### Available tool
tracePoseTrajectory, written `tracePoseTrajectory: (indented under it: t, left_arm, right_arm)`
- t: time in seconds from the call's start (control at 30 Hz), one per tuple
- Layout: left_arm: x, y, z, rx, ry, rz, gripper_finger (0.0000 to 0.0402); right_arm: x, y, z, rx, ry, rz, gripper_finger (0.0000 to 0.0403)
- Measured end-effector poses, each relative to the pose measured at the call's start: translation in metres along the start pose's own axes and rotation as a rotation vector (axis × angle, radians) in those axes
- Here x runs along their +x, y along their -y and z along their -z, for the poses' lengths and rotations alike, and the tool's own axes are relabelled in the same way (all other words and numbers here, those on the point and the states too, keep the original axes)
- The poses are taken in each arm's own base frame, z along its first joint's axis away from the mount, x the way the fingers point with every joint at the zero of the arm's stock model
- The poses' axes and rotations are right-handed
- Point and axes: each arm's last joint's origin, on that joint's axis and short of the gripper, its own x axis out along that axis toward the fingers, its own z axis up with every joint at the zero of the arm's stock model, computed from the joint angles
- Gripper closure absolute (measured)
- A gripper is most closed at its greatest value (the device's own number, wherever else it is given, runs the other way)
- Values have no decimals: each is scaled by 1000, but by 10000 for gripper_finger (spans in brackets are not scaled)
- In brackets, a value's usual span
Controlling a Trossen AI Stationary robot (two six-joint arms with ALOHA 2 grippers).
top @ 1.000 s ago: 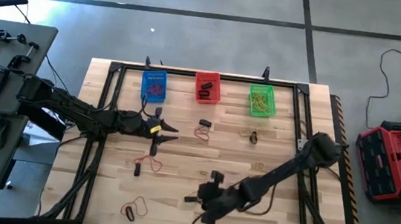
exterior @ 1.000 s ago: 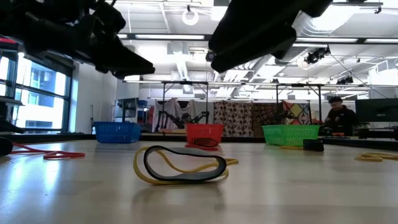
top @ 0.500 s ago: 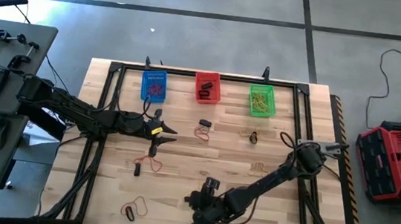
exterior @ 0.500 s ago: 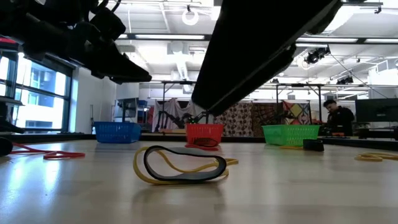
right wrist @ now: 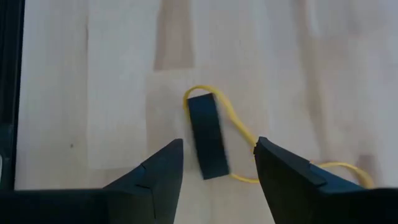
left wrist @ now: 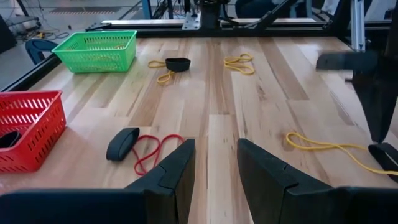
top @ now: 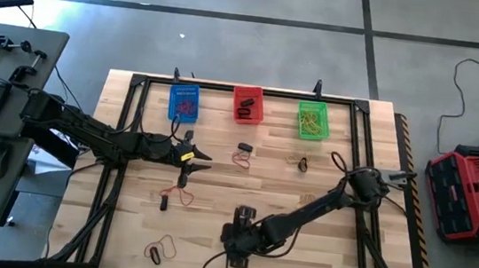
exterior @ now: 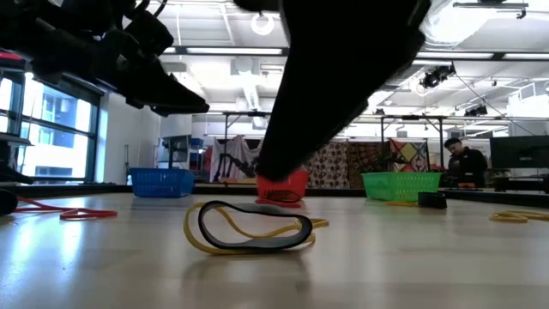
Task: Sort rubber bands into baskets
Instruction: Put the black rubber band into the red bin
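Our right gripper, fingers apart, hangs over a black rubber band whose long axis runs between them.

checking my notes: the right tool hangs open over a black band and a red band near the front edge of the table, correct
Not quite. The thin band tangled with the black band is yellow, not red, as the right wrist view shows. The rest holds: the right tool hangs open over the pair near the front edge of the table.
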Motion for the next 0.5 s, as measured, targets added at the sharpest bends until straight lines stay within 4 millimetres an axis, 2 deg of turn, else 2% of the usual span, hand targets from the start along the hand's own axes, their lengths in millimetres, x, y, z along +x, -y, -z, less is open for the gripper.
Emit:
tracePoseTrajectory:
  t: [0.1,0.23,0.5]
  left_arm:
    - [0,0,0,-3,0,0,289]
    - [0,0,0,-4,2,0,289]
    - [0,2,1,1,-14,57,289]
  right_arm:
    - [12,0,1,-10,-24,-52,222]
    - [14,3,-1,-22,-25,-66,236]
    - [15,8,-2,-21,-64,-89,300]
